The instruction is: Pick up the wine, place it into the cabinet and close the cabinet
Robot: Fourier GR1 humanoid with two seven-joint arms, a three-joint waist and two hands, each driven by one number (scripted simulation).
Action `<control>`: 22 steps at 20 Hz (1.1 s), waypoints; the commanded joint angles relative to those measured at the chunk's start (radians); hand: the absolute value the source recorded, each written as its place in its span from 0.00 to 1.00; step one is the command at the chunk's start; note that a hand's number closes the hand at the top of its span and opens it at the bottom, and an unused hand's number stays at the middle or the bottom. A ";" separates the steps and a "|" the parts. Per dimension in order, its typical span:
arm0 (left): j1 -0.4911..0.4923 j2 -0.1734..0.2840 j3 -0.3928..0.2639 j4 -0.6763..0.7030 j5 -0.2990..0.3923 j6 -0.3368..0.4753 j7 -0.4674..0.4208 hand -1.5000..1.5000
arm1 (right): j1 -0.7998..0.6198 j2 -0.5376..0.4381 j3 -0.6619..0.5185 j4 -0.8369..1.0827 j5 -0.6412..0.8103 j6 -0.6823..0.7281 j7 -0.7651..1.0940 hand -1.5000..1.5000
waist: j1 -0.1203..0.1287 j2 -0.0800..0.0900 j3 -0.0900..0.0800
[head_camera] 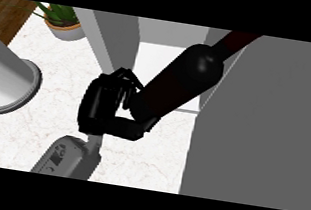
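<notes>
a white marble counter (142,160) filled the lower frame. at centre, the hand (105,109) had its fingers curled round the wine (184,81), lifted and tilted toward the cabinet (173,54) at upper centre; placing and closing seemingly remained.

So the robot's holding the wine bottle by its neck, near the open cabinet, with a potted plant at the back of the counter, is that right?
Not quite. In the head view the hand grips the wine bottle at its base, not its neck; the neck points up and away. The cabinet and the potted plant are as you said.
</notes>
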State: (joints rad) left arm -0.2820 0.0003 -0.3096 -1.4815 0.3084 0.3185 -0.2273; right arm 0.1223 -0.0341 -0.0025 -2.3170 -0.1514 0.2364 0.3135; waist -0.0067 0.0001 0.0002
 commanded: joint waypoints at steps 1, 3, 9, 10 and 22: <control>-0.080 0.000 -0.076 0.118 -0.029 0.089 -0.038 1.00 | -0.018 0.003 -0.019 0.069 0.013 0.013 -0.067 0.00 | -0.002 0.001 0.000; -0.117 0.000 -0.088 0.180 -0.004 0.112 -0.040 1.00 | 0.064 0.032 0.096 -0.007 0.087 -0.002 -0.074 0.00 | -0.005 0.000 0.000; -0.211 0.000 -0.085 0.336 0.117 0.147 -0.150 1.00 | -0.017 -0.007 -0.015 0.024 -0.010 0.003 -0.006 0.00 | -0.005 0.001 0.000; -0.205 0.000 -0.038 0.350 0.110 0.094 -0.139 1.00 | -0.059 -0.032 -0.044 -0.037 -0.049 -0.016 0.074 0.00 | -0.003 0.001 0.000; -0.188 0.000 -0.153 0.538 0.252 0.156 -0.319 1.00 | -0.036 -0.006 0.001 -0.012 0.001 -0.013 0.044 0.00 | -0.004 0.001 -0.001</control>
State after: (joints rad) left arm -0.4851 0.0001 -0.4440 -1.0131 0.5124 0.4782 -0.4647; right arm 0.0925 -0.0420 -0.0146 -2.3101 -0.1636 0.2355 0.3308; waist -0.0101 0.0011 -0.0002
